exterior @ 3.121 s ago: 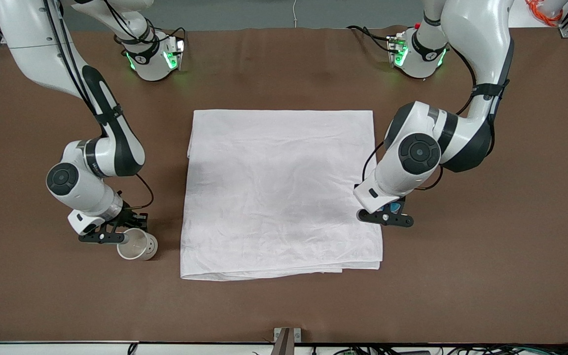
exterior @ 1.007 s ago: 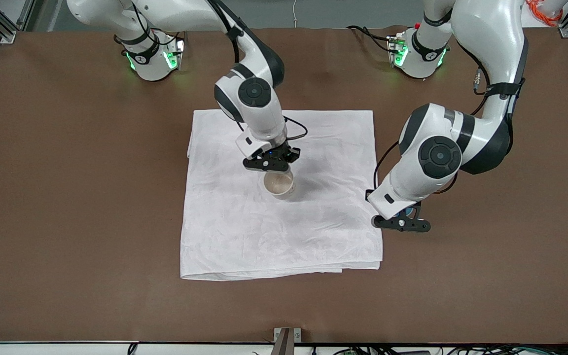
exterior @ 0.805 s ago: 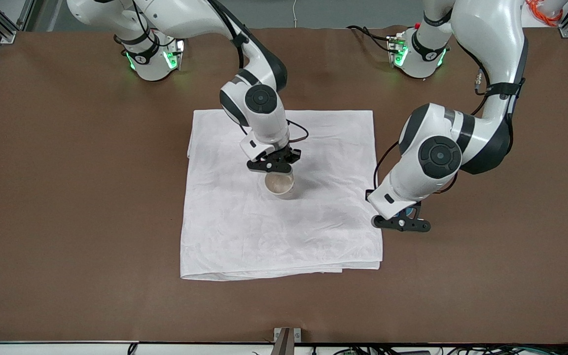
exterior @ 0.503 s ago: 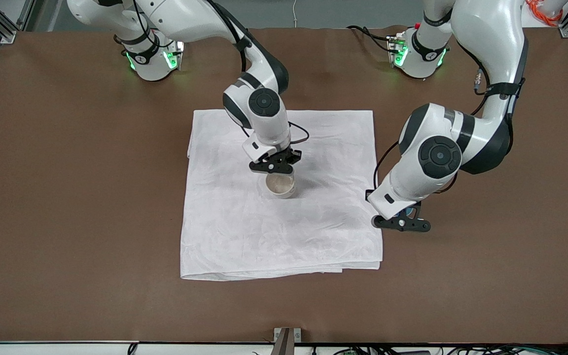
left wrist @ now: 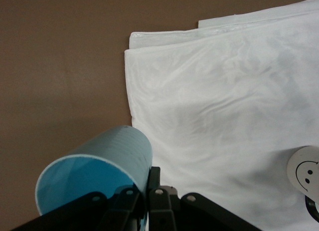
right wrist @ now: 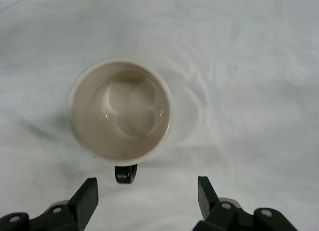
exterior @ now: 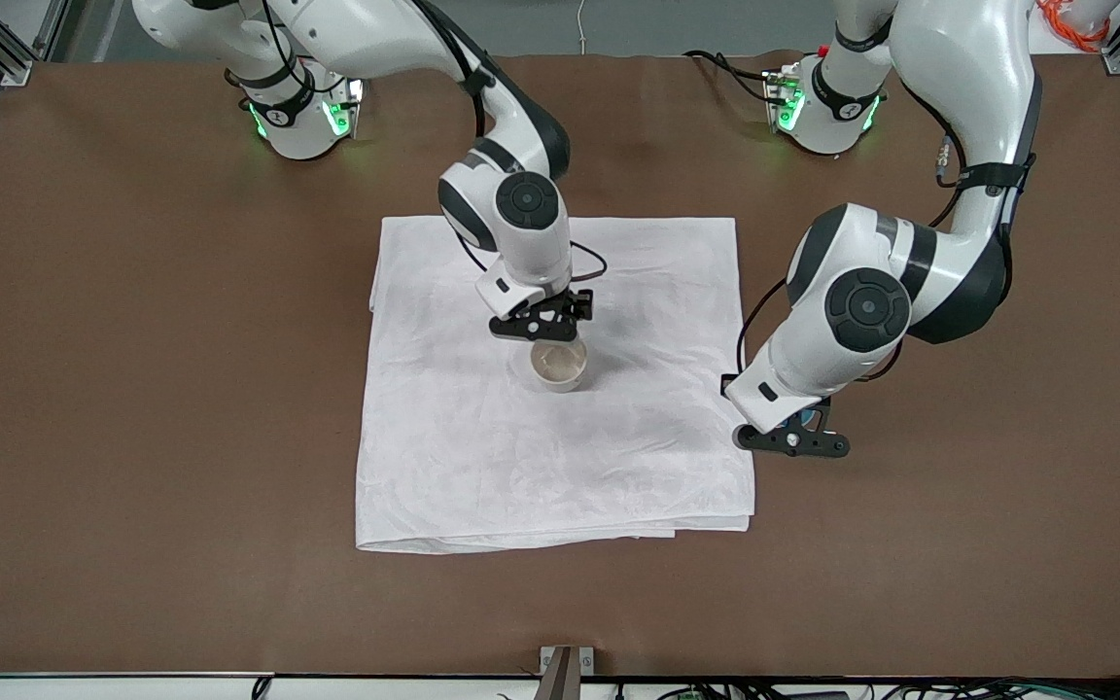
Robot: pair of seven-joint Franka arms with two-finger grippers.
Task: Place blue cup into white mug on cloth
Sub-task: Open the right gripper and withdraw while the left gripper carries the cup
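Observation:
The white mug (exterior: 558,365) stands upright and empty near the middle of the cloth (exterior: 482,457). In the right wrist view the mug (right wrist: 119,110) shows its cream inside and its black handle (right wrist: 124,173). My right gripper (exterior: 541,328) is open and empty just above the mug, its fingers (right wrist: 88,195) apart on either side of the handle, touching nothing. My left gripper (exterior: 791,442) hangs high over the table beside the cloth's edge at the left arm's end, shut on the wall of the blue cup (left wrist: 94,171). In the front view the arm hides the cup.
The cloth (left wrist: 224,116) lies flat on the brown table (exterior: 132,389). The mug's side with a dark face mark (left wrist: 305,171) shows at the edge of the left wrist view. Bare table surrounds the cloth.
My right gripper brought the mug from the right arm's end of the table onto the cloth, let go and opened. The left arm rose slightly with the cup, then stayed still.

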